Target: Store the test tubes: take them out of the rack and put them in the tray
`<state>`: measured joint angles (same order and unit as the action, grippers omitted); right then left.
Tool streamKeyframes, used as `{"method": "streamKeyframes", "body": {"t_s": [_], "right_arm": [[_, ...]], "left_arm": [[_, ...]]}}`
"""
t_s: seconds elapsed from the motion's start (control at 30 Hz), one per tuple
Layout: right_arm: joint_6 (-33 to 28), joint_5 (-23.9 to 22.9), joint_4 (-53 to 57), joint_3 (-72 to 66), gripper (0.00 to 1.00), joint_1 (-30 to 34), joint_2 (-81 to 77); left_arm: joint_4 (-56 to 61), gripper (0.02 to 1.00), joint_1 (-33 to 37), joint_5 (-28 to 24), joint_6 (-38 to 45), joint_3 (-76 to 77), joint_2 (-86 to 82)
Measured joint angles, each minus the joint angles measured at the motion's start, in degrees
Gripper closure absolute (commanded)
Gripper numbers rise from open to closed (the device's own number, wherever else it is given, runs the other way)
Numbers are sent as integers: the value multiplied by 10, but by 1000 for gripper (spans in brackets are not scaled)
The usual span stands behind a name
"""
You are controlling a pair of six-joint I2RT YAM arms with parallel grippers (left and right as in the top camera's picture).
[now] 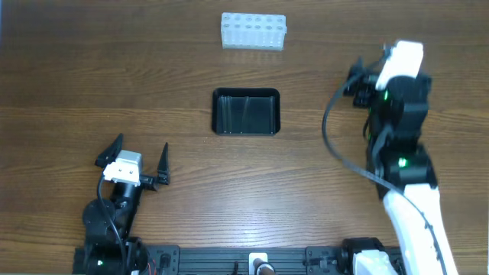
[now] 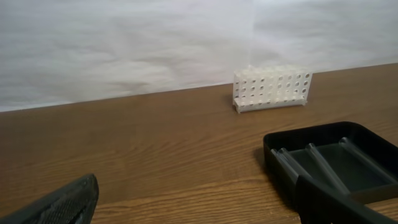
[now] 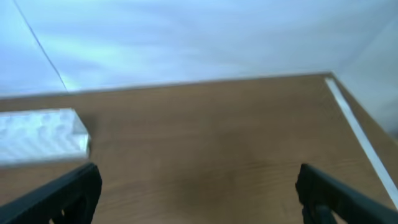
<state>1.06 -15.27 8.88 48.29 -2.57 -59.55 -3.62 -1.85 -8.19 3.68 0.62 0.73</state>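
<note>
Wooden tabletop (image 1: 76, 76) carries the white test tube rack (image 1: 253, 31) lengthwise at its far side, nearer the right claw (image 3: 199, 175), which, like the left claw (image 1: 141, 143), gapes wide and empty.

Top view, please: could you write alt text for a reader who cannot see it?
A black tray sits at the centre of a wooden table, a white rack beyond it. The left gripper is open at near left, the right gripper open right of the tray.
</note>
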Motion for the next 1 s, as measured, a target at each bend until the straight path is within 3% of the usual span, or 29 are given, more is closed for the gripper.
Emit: {"method": "streamKeyframes", "body": {"t_s": [0.33,0.77,1.0], "right_arm": [[-5,7,-123,-278,7,0,177],[7,50,-127,-457,7,0,405],[2,69,-56,-477,7,0,500]], "left_arm": [[0,18,0,0,0,0,0],[0,18,0,0,0,0,0],[0,18,0,0,0,0,0]]}}
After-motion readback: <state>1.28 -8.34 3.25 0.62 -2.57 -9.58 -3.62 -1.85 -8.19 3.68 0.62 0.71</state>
